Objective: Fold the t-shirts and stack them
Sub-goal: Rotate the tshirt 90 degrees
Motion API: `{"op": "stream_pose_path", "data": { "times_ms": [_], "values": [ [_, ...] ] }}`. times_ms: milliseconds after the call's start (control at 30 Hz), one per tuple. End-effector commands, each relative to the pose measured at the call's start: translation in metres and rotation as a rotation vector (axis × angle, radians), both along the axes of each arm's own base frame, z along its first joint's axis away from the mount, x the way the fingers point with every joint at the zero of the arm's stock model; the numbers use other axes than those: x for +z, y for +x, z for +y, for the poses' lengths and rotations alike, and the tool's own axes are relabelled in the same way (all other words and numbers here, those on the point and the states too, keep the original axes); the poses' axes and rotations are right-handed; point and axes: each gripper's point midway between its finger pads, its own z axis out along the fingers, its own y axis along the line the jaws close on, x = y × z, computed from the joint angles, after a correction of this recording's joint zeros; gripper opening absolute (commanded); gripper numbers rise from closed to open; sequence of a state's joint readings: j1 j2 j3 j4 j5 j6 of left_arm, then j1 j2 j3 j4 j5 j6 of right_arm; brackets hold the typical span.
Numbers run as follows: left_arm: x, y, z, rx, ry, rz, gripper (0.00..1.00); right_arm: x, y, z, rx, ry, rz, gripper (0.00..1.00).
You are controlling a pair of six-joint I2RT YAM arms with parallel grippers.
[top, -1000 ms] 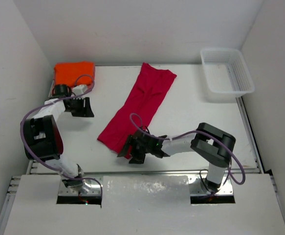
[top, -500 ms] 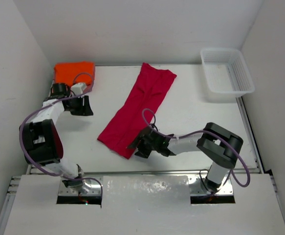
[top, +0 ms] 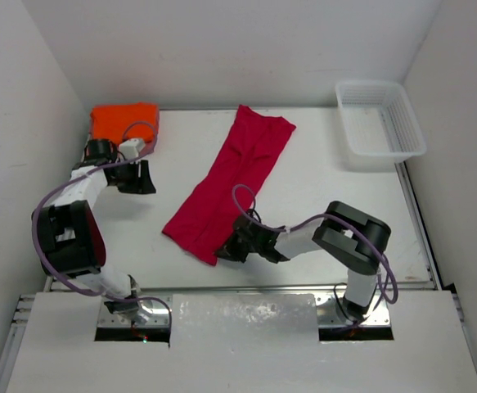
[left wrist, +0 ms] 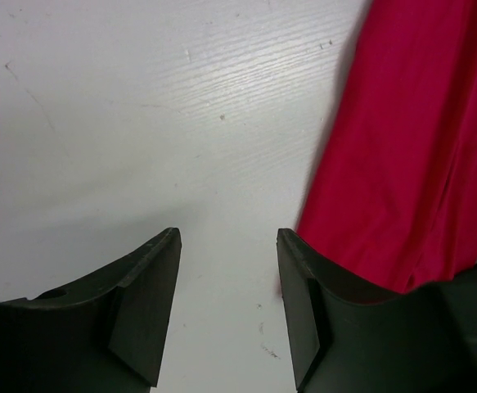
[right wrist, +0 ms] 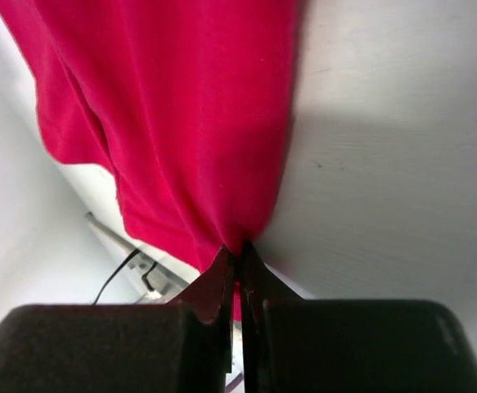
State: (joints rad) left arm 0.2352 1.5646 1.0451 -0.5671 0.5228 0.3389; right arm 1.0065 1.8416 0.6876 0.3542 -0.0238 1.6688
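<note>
The long, soft red t-shirt (top: pixel 242 168) is being pinched by the right gripper (right wrist: pixel 238 255); fingers of the left gripper (left wrist: pixel 228 246) are being held apart.

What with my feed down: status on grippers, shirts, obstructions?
Right gripper shut on crimson t-shirt, near corner. Left gripper open, empty. Orange t-shirt folded, far left. Basket far right, out of the way.

Crimson t-shirt (top: pixel 240 170) flat, orange t-shirt (top: pixel 123 121) folded
</note>
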Motion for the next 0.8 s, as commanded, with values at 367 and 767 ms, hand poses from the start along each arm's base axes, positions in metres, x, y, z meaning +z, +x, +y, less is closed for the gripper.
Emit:
{"op": "stream_pose_path", "data": {
  "times_ms": [367,767],
  "values": [
    [0.030,-0.033,-0.086,-0.638,0.082,-0.179,0.47,-0.054,-0.044,-0.150,0.129,-0.290,0.061,0.00],
    [0.003,-0.174,-0.164,-1.815,0.310,-0.622,0.52,-0.059,-0.123,-0.224,0.271,-0.247,0.068,0.00]
  ]
}}
